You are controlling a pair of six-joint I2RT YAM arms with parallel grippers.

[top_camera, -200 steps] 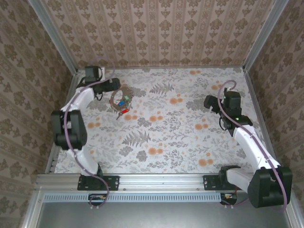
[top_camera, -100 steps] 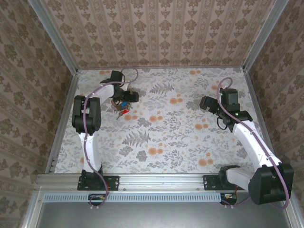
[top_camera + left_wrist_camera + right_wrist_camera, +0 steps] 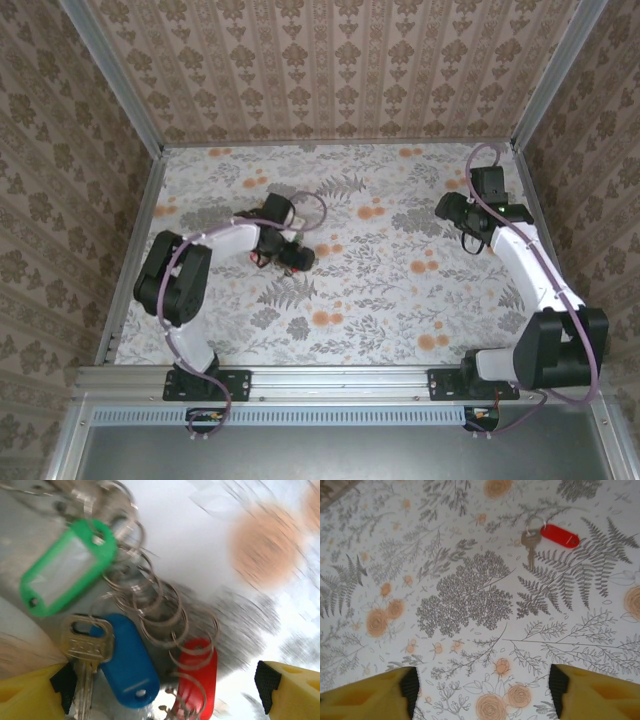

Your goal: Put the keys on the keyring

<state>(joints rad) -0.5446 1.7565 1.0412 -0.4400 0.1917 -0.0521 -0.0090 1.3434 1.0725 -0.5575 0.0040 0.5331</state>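
Green plastic makes up the head (image 3: 67, 567) at the upper left of the left wrist view, with a blue head (image 3: 131, 662) below it and a red head (image 3: 195, 690) to the right of the blue one. A metal key (image 3: 90, 647) partly overlaps the blue head's left side. Overlapping thin metal rings (image 3: 162, 617) run down beside the heads, probably belonging to the keyring, though the crowding and blur make its full outline hard to tell.

The left gripper (image 3: 166, 687) stands wide open, its fingertips well apart on either side of the lower part of this bunch. Nothing is visibly pinched between the tips; whether some part of the bunch touches the gripper cannot be told. From above, the left gripper is over the left half of the flower-patterned desk (image 3: 370, 310).

In the right wrist view, a key (image 3: 531, 542) lies on the desk, linked by a small ring (image 3: 536, 524) to a red tag (image 3: 560, 536). The right gripper (image 3: 485, 692) is open and empty, on the right side of the desk.
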